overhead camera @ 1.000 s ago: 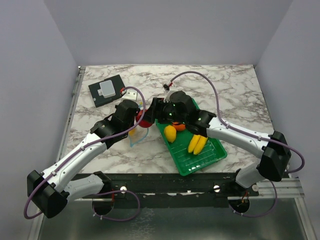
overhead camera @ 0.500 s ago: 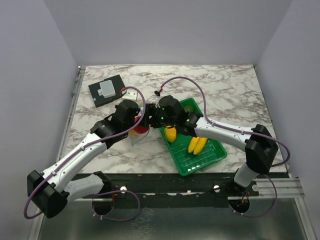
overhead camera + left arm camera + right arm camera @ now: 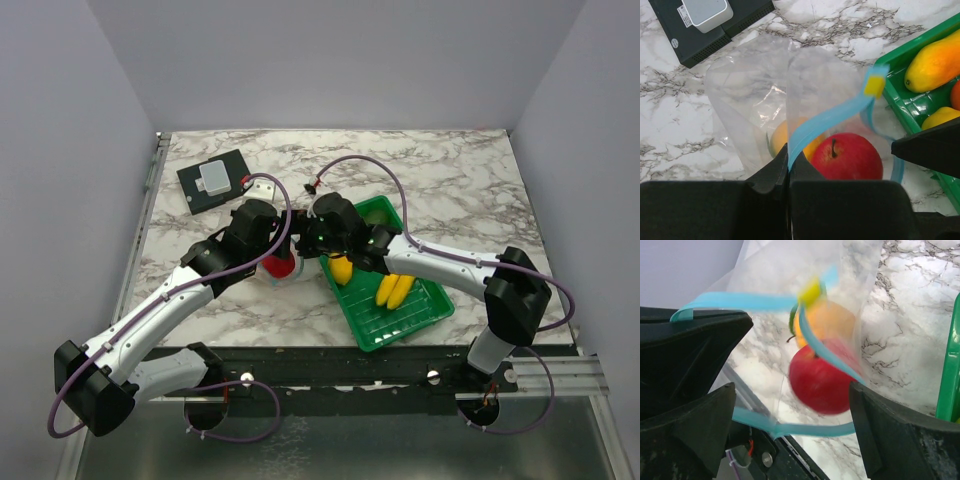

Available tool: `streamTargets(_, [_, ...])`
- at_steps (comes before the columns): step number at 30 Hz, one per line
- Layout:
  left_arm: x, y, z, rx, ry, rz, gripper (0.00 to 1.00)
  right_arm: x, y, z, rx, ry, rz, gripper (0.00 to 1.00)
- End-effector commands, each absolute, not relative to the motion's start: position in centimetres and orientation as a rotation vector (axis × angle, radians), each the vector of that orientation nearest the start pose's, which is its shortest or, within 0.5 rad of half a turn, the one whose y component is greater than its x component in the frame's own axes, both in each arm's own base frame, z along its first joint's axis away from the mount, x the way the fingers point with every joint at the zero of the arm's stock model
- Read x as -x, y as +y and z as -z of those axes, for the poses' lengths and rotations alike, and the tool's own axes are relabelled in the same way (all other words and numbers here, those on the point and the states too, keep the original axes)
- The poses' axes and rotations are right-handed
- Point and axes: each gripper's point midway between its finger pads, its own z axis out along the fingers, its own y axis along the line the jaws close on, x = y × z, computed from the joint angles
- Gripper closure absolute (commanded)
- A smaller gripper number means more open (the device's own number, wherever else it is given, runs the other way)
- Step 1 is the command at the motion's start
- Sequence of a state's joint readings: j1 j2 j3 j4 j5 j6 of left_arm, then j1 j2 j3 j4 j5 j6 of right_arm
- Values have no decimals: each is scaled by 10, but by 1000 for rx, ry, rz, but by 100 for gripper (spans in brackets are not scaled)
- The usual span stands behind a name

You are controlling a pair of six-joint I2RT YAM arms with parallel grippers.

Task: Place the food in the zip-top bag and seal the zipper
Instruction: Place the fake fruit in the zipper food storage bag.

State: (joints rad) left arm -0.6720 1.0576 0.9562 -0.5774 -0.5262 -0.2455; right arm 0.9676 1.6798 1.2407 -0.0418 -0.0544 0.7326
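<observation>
Apple (image 3: 847,156) in bag (image 3: 749,92) (bananas (image 3: 395,290) in tray (image 3: 410,318)).

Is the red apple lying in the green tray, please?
No, the red apple sits inside the clear bag, beside the green tray.

Right wrist: red apple (image 3: 821,385) blurred | Left wrist: black device (image 3: 710,25) cut by top edge; green tray (image 3: 905,105) cut by right edge | Top: zip-top bag (image 3: 281,270) largely obscured
</observation>
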Motion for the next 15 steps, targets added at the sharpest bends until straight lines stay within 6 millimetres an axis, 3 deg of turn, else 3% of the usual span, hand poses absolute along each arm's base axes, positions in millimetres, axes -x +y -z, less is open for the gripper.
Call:
streamTargets(1, [-279,-126,-200,-197,2140,-37,100,-252,441,-205,318,2169,-1109,0])
streamTargets(8, [-279,-126,-200,-198,2139,-37,100,-246,429,-215,326,2147,-1106,0])
streamTargets(15, [-279,-126,-199,-198,2140,-39,100,-245,394,-221,300,2125,-985,0])
